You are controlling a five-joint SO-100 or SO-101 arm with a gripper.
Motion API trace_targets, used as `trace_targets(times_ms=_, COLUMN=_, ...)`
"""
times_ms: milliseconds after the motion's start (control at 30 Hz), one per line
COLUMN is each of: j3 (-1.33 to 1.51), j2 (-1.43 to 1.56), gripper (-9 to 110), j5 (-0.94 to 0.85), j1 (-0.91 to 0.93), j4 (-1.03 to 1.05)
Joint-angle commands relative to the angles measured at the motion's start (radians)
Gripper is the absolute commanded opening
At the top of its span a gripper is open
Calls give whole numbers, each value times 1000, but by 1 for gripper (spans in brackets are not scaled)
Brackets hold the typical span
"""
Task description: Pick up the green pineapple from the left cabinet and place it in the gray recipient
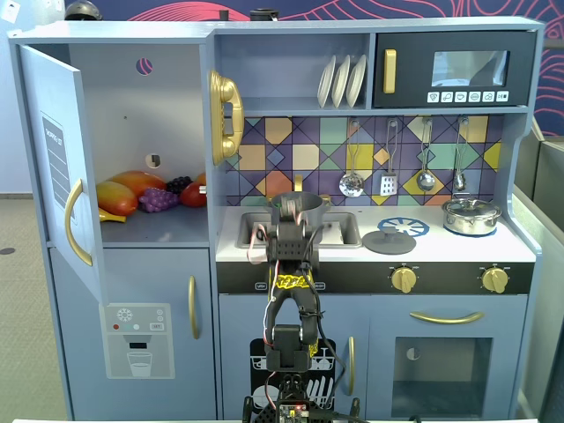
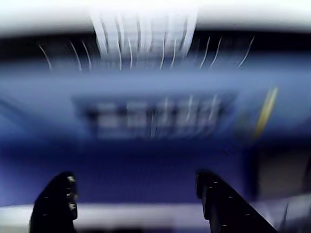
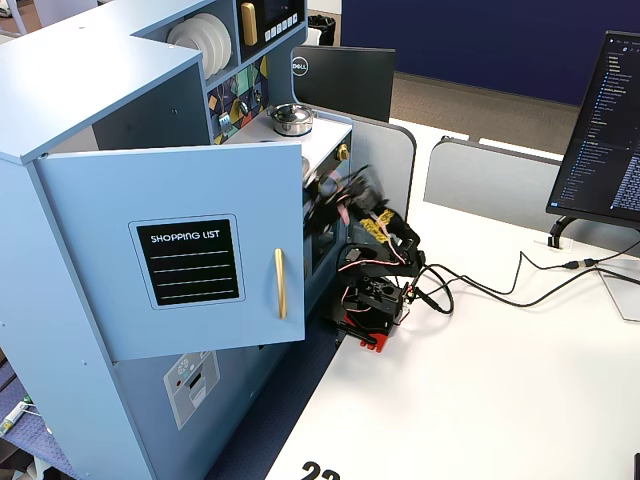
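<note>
The left cabinet stands open, its door swung out; the door also fills the near side of the other fixed view. On its shelf lie an orange-yellow mango, purple grapes and a red fruit. No green pineapple shows in any view. The gray pot stands at the sink, just behind my arm. My gripper is open and empty in the motion-blurred wrist view, facing a blue kitchen front. It sits at counter height before the pot and looks blurred from the side.
A shiny silver lidded pot stands on the right of the stove and shows from the side too. A flat gray lid lies right of the sink. The arm's base sits on a white desk with cables and a monitor.
</note>
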Motion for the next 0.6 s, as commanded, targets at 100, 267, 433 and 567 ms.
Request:
trace_targets(times_ms=100, j3=534, j2=43, gripper=19, j5=9, j1=-41, j4=-348)
trace_targets(times_ms=267, j3=721, j2=103, gripper=17, j5=57, j1=-41, j4=-379)
trace_targets(times_ms=433, j3=732, j2=192, gripper=11, j5=84, j1=-57, j4=-184)
trace_targets(times_ms=567, j3=732, j2=278, gripper=9, j5=63, j1=-35, j4=-11)
